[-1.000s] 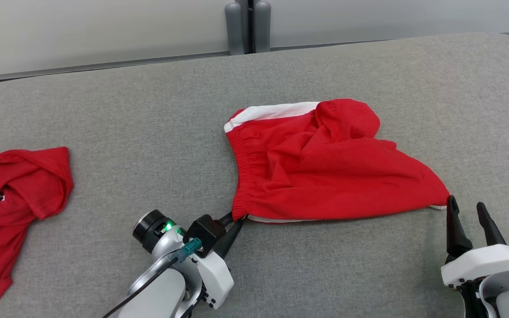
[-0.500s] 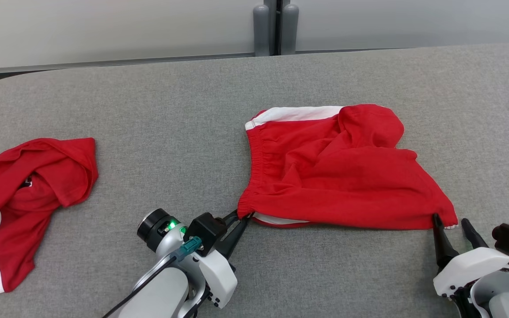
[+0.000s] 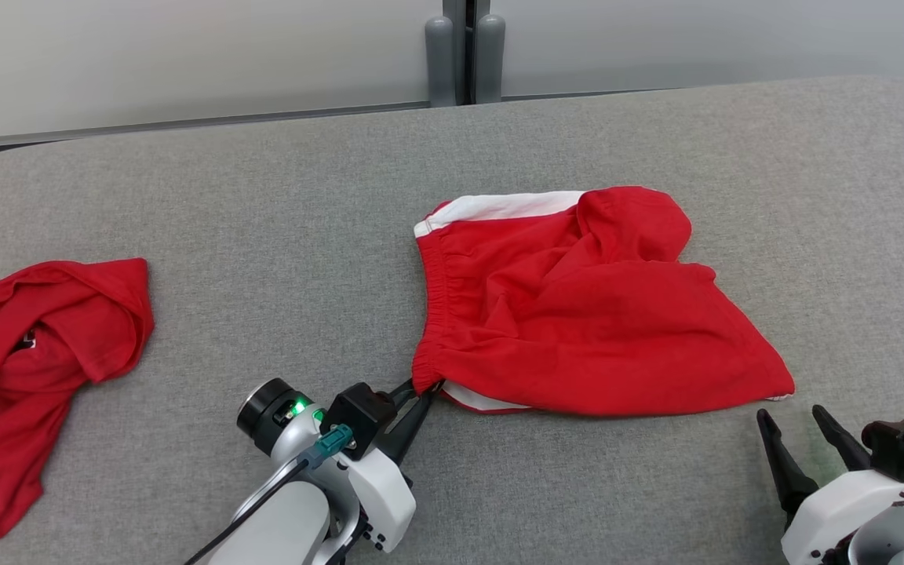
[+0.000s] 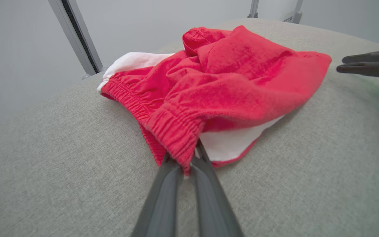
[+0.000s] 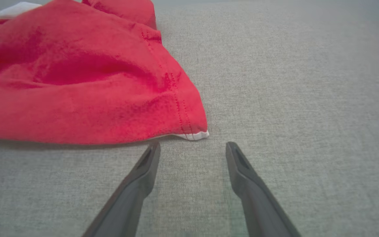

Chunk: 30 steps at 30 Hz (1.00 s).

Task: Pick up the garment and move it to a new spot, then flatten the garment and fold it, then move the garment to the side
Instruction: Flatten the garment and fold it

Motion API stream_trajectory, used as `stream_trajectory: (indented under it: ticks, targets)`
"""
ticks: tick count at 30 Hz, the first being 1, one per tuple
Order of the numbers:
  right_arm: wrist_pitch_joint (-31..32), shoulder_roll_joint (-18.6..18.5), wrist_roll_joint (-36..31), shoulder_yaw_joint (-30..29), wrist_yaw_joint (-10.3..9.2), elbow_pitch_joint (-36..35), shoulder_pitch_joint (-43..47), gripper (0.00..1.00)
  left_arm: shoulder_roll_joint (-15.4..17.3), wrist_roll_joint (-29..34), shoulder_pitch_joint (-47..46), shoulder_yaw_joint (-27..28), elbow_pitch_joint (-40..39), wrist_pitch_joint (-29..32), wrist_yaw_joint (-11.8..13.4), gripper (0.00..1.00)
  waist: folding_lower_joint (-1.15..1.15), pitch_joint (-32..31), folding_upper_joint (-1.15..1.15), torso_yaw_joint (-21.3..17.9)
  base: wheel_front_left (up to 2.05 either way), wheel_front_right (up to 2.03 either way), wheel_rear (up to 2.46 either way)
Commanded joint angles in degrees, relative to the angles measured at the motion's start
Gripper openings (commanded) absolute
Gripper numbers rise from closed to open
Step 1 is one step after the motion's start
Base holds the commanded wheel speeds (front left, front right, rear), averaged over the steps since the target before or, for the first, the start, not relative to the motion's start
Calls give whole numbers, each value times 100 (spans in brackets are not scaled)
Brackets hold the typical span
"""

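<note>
One garment [image 3: 577, 314] lying left-right, waistband [image 3: 431, 314] leftward; left gripper [image 3: 423, 391] pinching waistband, right gripper [image 3: 789, 413] spread

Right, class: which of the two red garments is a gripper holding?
The red shorts in the middle: the left gripper pinches their waistband corner. The crumpled red garment at the left lies untouched.

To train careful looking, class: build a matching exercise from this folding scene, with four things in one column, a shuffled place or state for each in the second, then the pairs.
Column one
1 left pincer
2 right pincer
3 red shorts
4 crumpled red garment

Column two
A open, clear of the cloth
B at the left edge of the grey surface
C clamped on an elastic waistband
D mid-surface, rumpled, white trim showing

Pairs: 1-C, 2-A, 3-D, 4-B
</note>
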Motion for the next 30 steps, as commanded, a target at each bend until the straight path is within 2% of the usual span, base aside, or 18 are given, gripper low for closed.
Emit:
stream_trajectory:
  ticks: [1,10,18,19,20,21,30]
  targets:
    - [20,7,-5,14,-2,-10,-10,100,12,-2,1,4,4,-1,-7,0,0,-4,0,-6,0,0,0]
    - [-51,34,-504,-183,-2,447,-405,100,17,-21,-117,-101,-23,-2,-7,0,0,71,0,98,0,0,0]
    - [-144,-2,-528,-152,-2,885,-691,100,28,-36,-139,-151,-64,-2,-6,0,0,153,0,242,0,0,0]
    - [-151,-4,-506,-130,-2,928,-720,46,29,-39,-143,-154,-66,-2,-6,0,0,158,0,254,0,0,0]
    - [-167,-5,-478,-96,-2,963,-756,18,32,-42,-149,-150,-67,-1,-7,0,0,161,0,263,0,0,0]
    - [-181,-3,-431,-66,-2,988,-778,0,36,-45,-160,-142,-68,-2,-6,0,0,164,0,270,0,0,0]
    - [-319,-113,125,205,-2,882,-854,0,65,-80,-214,-44,-120,-2,-7,0,0,90,0,263,0,0,0]
